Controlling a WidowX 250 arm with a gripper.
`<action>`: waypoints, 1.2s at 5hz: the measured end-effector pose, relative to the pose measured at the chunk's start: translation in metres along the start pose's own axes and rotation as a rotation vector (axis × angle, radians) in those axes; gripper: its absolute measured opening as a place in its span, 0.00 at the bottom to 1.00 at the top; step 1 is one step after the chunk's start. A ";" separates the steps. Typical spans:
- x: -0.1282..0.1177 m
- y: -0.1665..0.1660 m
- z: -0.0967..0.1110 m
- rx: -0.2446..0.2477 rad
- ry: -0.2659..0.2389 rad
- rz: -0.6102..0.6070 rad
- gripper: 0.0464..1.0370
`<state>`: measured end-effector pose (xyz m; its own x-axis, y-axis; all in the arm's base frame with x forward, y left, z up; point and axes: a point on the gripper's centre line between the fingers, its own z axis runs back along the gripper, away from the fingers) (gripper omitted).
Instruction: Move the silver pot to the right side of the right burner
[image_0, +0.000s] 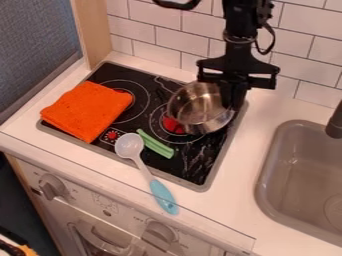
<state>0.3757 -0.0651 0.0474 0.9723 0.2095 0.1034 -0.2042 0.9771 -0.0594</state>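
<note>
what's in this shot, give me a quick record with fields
pot: shiny silver metal pot, overlapping the black round-ringed right burner, whose red centre shows at the pot's lower left
gripper: black two-finger gripper, at the pot's right rim
cloth: folded orange cloth, partly over the left burner
spoon: white-bowled spoon with blue handle, across the cooktop's front edge
small item: green, elongated, on the cooktop
sink: grey basin, right

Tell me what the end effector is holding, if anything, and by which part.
The end effector is holding the pot by its right rim.
</note>
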 end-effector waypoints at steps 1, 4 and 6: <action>0.000 0.002 0.000 -0.009 0.010 0.016 0.24; -0.003 0.009 0.001 -0.003 0.038 0.062 0.97; -0.002 0.011 0.049 -0.128 0.020 0.082 0.96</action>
<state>0.3664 -0.0527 0.0950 0.9554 0.2860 0.0731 -0.2678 0.9440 -0.1927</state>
